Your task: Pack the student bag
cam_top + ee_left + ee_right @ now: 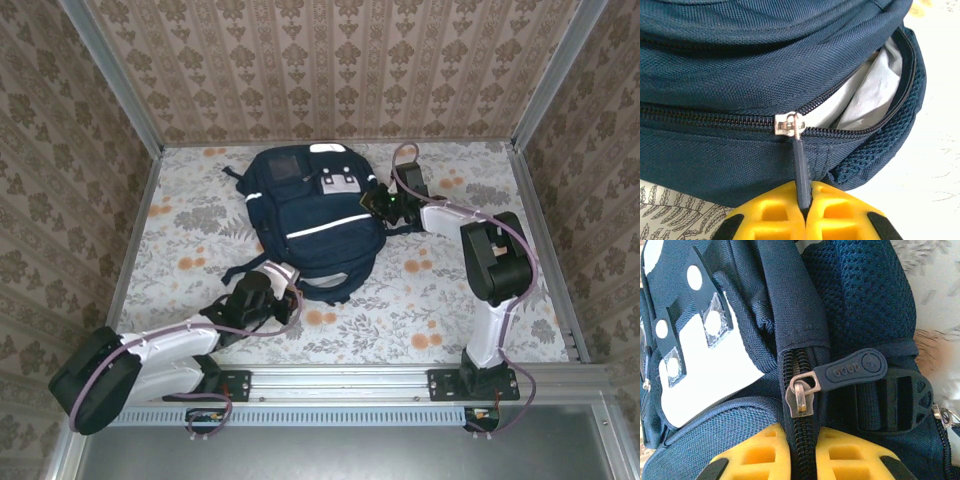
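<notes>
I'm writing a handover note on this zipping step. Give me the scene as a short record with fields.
bag: student bag lying flat on the floral table
zipper: partly open, white contents showing in the gap
left: left gripper shut on the dark zipper pull, just below the metal slider
right: right gripper at the bag's side, fingers pinching the zipper track
second pull: rubber tab lying beside that track, not gripped

zipper pull (801,167) tip hidden in left tool (804,202) — white contents (875,90) unidentifiable
</notes>
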Available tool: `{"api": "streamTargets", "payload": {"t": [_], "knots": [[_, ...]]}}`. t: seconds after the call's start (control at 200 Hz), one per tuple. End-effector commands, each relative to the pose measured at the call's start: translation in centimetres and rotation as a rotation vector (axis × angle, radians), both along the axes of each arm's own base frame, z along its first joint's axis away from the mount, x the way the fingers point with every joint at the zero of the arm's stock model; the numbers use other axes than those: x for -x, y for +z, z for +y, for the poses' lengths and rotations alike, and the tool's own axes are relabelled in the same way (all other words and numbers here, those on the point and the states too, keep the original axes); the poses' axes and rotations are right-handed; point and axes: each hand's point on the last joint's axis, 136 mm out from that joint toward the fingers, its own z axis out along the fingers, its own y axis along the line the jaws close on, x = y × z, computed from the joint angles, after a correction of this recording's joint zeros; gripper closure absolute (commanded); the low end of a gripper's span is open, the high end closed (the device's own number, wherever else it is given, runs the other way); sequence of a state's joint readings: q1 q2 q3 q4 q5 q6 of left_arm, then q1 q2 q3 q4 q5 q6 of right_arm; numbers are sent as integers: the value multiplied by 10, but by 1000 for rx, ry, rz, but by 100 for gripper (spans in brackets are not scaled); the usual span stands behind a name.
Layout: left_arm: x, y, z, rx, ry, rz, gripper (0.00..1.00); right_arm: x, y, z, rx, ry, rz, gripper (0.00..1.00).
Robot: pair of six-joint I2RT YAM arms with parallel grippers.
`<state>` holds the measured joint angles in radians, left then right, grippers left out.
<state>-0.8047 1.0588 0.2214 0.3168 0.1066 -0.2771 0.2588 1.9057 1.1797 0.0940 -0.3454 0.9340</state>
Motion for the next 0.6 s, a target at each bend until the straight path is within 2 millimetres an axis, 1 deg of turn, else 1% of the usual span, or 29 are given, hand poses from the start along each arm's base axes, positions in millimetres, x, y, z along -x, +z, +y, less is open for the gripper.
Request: {"api": "streamTargets", "payload": {"t": [0.0, 0.045, 0.13, 0.14, 0.16, 0.205, 0.23, 0.27, 0.315, 0.39, 0.435, 0.495, 0.535, 0.595], "knots": [[13, 4, -2, 36, -32, 18, 100, 1, 5, -38, 21, -235, 5, 100], [13, 4, 2, 38, -15, 12, 100, 13, 5, -33, 53, -212, 8, 100], [11, 6, 11, 42, 28, -3, 100, 36, 9, -16, 128, -123, 2, 100], [11, 5, 12, 40, 29, -4, 100, 39, 9, -13, 136, -111, 3, 98], [11, 6, 13, 46, 35, -10, 100, 44, 8, -9, 154, -86, 3, 89], [10, 8, 16, 49, 52, -19, 100, 54, 7, 0, 197, -19, 15, 62], [9, 8, 19, 49, 60, -23, 100, 60, 6, 0, 239, 14, 29, 51], [8, 9, 22, 50, 74, -27, 100, 66, 7, -5, 326, 47, 37, 39], [7, 8, 24, 53, 81, -23, 100, 67, 15, -14, 424, 67, 11, 32], [7, 8, 25, 61, 87, -19, 100, 65, 35, -30, 559, 102, -59, 28], [6, 8, 26, 65, 93, -18, 100, 61, 53, -30, 612, 151, -123, 29], [6, 7, 26, 66, 94, -14, 100, 57, 75, -14, 606, 262, -211, 31], [5, 8, 27, 67, 96, -16, 100, 56, 88, 1, 586, 345, -265, 32], [5, 8, 26, 69, 96, -15, 100, 64, 106, 37, 507, 540, -377, 36]]}}
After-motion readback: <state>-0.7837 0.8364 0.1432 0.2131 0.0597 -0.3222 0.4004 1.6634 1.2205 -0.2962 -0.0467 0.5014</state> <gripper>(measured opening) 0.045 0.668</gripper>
